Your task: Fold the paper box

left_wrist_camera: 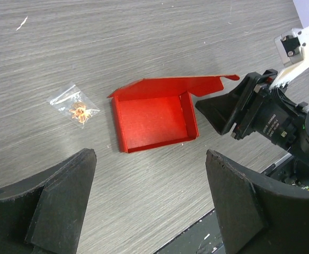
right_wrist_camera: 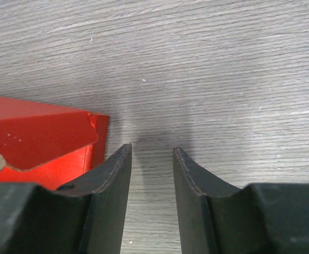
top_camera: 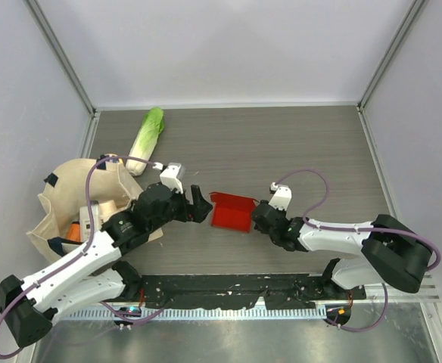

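Fingers (top_camera: 198,195) of the left gripper (top_camera: 203,206) stand wide apart in the top view. They point right, toward the left edge of the paper box (top_camera: 231,212), and nothing is between them. The box lies on the wood-grain table (top_camera: 297,151) just below the centre of the frame, an open red tray with one flap raised along its upper side. The right gripper (top_camera: 259,215) comes in from the right and sits just beside the box's right edge; its jaw gap cannot be made out from up here. A beige tote bag (top_camera: 92,189) slumps at the left of the frame, and a napa cabbage (top_camera: 145,140) lies above it.

In the left wrist view the two black fingers fill the lower corners, spread wide, with bare table between them. The box sits mid-frame, apart from them, hollow side up. The right gripper reaches in from the right, its tip at the box's right wall. A small clear packet (left_wrist_camera: 78,108) with something orange inside lies left of the box, not touching it.

In the right wrist view the fingers are partly open, and the narrow gap shows only bare table; they hold nothing. The box shows at the left of the frame, its corner just beside the left-hand finger; whether they touch cannot be told.
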`<state>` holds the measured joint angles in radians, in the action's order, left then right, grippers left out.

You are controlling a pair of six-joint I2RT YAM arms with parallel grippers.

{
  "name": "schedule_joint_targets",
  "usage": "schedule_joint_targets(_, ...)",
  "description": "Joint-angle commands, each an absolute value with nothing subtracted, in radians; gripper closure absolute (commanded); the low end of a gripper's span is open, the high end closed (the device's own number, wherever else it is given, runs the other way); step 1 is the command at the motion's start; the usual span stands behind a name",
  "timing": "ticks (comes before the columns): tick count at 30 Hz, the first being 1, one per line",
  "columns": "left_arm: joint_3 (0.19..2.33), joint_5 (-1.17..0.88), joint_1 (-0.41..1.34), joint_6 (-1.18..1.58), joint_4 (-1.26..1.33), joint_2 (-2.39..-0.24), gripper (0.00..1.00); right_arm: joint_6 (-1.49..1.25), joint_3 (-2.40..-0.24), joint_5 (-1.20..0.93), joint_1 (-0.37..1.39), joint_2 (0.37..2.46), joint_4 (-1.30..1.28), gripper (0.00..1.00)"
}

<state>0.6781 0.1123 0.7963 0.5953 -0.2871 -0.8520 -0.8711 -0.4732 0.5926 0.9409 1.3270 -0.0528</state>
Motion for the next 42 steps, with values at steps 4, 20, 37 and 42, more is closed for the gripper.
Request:
schedule_joint_targets(4,0.658,0.124,0.792,0.659,-0.302,-0.822,0.12,-0.862,-0.496,0.655,0.945,1.333,-0.035,0.59)
schedule_joint_targets(20,0.594,0.155,0.767,0.765,-0.274,-0.897,0.19,-0.684,-0.463,0.402,0.946,1.031,-0.118,0.32)
schedule_joint_targets(37,0.569,-0.022,0.767,0.742,0.139,-1.313,0.31,-0.902,-0.279,0.302,0.939,1.026,0.23,0.38)
schedule_joint_targets(42,0.653,-0.073,0.767,0.759,0.19,-1.484,0.43,-0.914,-0.354,0.276,0.896,1.208,0.23,0.44)
